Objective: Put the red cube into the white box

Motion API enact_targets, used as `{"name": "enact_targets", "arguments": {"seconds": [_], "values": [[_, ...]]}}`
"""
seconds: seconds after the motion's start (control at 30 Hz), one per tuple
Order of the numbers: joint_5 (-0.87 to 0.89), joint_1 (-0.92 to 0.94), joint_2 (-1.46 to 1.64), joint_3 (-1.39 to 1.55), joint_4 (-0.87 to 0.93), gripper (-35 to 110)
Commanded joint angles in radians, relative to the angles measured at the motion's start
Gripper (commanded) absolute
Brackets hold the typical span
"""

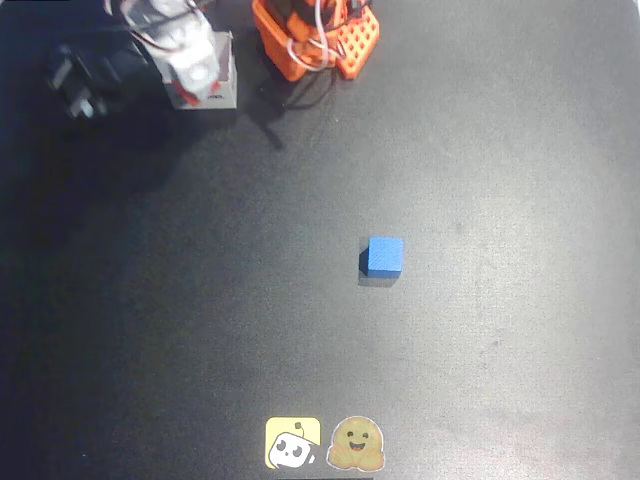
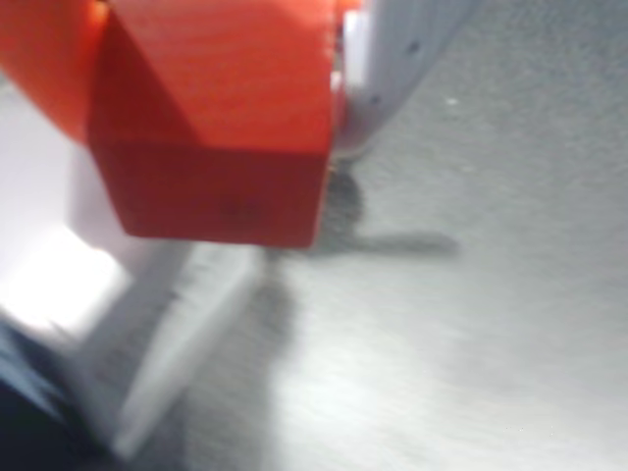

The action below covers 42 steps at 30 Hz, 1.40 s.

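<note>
Small solid bright red cube [image 2: 221, 128], matte faces: fills the upper left of the wrist view, one vertical edge turned toward the camera, top face brighter than the two shaded side faces. No long axis; all sides equal. It sits between an orange finger [image 2: 44, 69] at its 9 o'clock and a pale finger [image 2: 392, 59] at its 3 o'clock, so the gripper [image 2: 226, 108] is clamped on the cube and carries it off the desk; a shadow lies on the desk surface at its 5 o'clock.

At the cube's 7 o'clock in the wrist view, blurred, the thin wall of the small square white cardboard box [image 2: 137, 334]; the cube hangs above the box's near edge, whether inside the rim I cannot tell.

Overhead view: white box [image 1: 225, 85] at 11 o'clock of the dark desk [image 1: 480, 330], mostly covered by the arm's white wrist parts; a bit of red shows there. Orange arm base [image 1: 315, 40] at 12 o'clock. Small blue cube [image 1: 384, 256] near centre, well apart from the box. Two cartoon stickers [image 1: 325, 443] at 6 o'clock.
</note>
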Motion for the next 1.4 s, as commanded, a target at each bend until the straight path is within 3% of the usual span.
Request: {"name": "enact_targets", "arguments": {"seconds": [0.0, 0.4, 0.57, 0.83, 0.97, 1.03, 1.2, 1.37], "values": [[-0.057, 0.086, 0.025, 0.014, 0.054, 0], [-0.117, 0.181, 0.021, 0.046, 0.067, 0], [-0.179, 0.183, 0.025, 0.049, 0.051, 16], [-0.192, 0.184, 0.028, 0.040, 0.051, 23], [-0.219, 0.190, 0.025, 0.028, 0.055, 1], [-0.275, 0.175, 0.031, -0.002, 0.025, 0], [-0.448, 0.011, 0.020, -0.015, -0.167, 0], [-0.495, -0.411, 0.020, -0.034, -0.374, 0]]}}
